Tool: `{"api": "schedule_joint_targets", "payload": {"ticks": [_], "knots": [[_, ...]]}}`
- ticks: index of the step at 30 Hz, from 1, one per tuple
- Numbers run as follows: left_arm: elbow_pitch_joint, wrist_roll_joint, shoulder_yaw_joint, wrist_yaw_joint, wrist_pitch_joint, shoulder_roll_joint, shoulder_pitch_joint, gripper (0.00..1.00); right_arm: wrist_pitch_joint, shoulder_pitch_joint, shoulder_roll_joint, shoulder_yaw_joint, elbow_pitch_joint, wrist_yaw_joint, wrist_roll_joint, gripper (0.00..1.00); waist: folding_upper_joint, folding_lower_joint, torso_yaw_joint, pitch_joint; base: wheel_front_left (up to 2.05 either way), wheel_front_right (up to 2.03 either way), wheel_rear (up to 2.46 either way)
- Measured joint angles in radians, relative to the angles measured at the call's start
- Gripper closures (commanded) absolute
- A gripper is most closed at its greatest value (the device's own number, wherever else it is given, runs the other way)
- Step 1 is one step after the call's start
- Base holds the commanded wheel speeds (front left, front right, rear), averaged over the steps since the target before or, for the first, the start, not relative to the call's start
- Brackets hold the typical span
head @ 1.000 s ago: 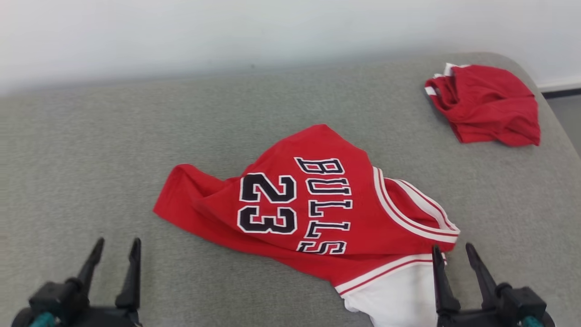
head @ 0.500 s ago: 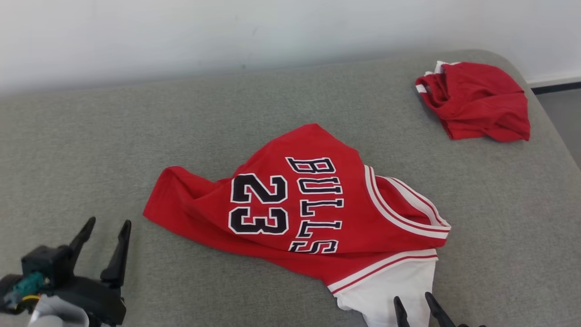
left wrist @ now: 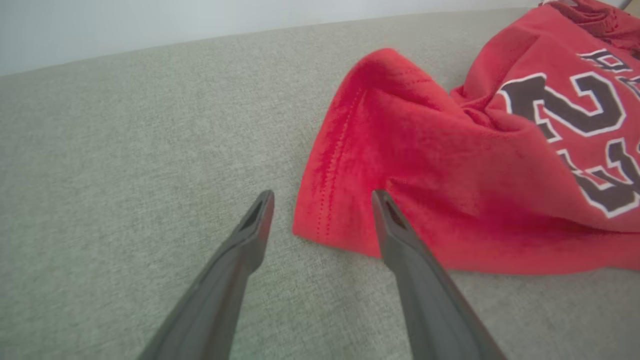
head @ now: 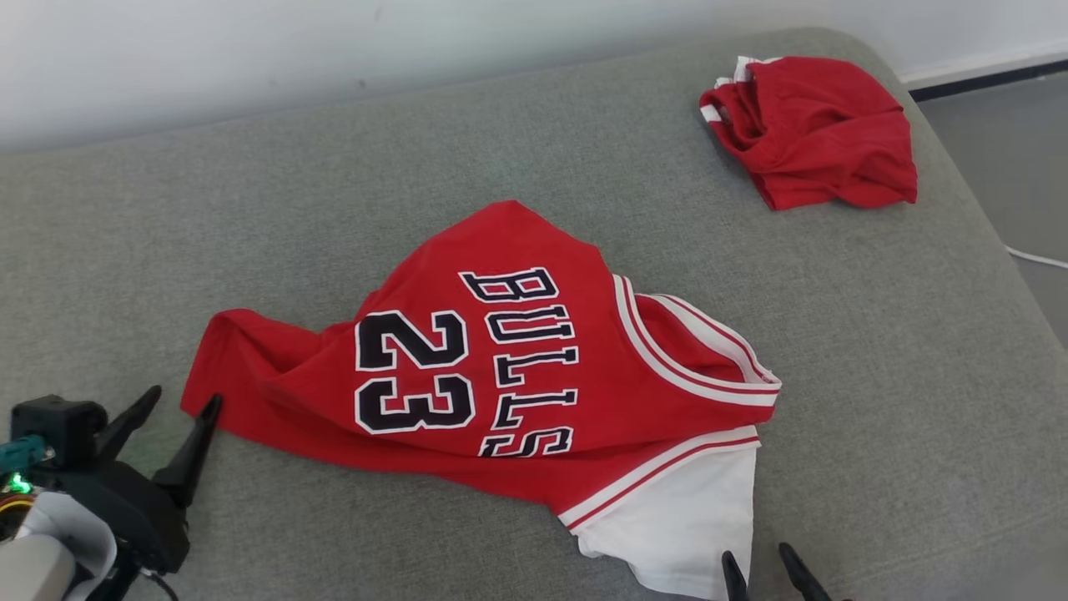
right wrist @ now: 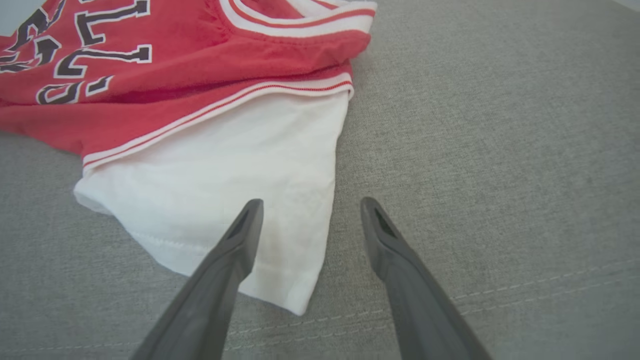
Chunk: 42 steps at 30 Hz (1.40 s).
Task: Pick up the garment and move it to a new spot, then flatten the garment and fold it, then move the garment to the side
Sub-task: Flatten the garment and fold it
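Grey padded surface (head: 167, 209) runs back to a white wall (head: 334, 50), and the red jersey (head: 501, 367) lies rumpled near its middle, closer to the near edge. One side of the jersey is flopped over itself, so the lettering sits skewed. A white panel (head: 692, 517) pokes out toward the near right.

A second red garment (head: 813, 129) sits bundled at the far right corner, well apart. It looks like a piece already set aside.

The left gripper (head: 185, 396) is at the jersey's left hem corner with its fingers spread wide and nothing between them. In the left wrist view one finger is over the red cloth and the other over bare surface. Whether either tip touches the fabric is hard to judge from these angles.

The right gripper (right wrist: 311, 201) is likewise wide open and empty. It straddles the right edge of the white panel by the near edge.

By my reading the task is at its very start. The jersey is neither lifted nor flattened, and no fold is made. The pick-up, the move, the smoothing, the folding and the shift to the side are all left to do.
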<state>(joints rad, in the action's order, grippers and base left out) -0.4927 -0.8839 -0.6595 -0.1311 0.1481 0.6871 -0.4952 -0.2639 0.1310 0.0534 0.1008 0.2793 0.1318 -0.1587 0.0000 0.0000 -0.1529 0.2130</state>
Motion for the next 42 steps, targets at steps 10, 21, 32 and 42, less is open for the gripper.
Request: {"api": "schedule_joint_targets", "payload": {"ticks": [10, 21, 32, 42], "knots": [[-0.108, -0.148, -0.109, 0.000, 0.000, 0.047, -0.067, 0.00, 0.000, -0.059, -0.002, 0.079, 0.145, 0.000, -0.036, 0.00, 0.0000, 0.0000, -0.042, 0.034, 0.00, 0.00, 0.00], [-0.160, -0.287, -0.213, 0.000, -0.021, 0.044, -0.100, 1.00, -0.004, -0.124, 0.001, 0.160, 0.229, 0.000, -0.105, 1.00, 0.0000, -0.0001, -0.057, 0.023, 0.00, 0.00, 0.00], [-0.098, -0.306, -0.262, 0.000, 0.090, 0.091, -0.067, 1.00, 0.000, -0.071, 0.026, 0.165, 0.073, 0.000, -0.123, 1.00, 0.0000, 0.0000, -0.037, -0.019, 0.00, 0.00, 0.00], [0.067, -0.317, -0.163, 0.000, 0.112, 0.177, -0.077, 1.00, 0.000, -0.122, 0.095, 0.136, -0.158, 0.000, -0.146, 1.00, 0.0000, 0.0000, -0.005, -0.031, 0.00, 0.00, 0.00]]}}
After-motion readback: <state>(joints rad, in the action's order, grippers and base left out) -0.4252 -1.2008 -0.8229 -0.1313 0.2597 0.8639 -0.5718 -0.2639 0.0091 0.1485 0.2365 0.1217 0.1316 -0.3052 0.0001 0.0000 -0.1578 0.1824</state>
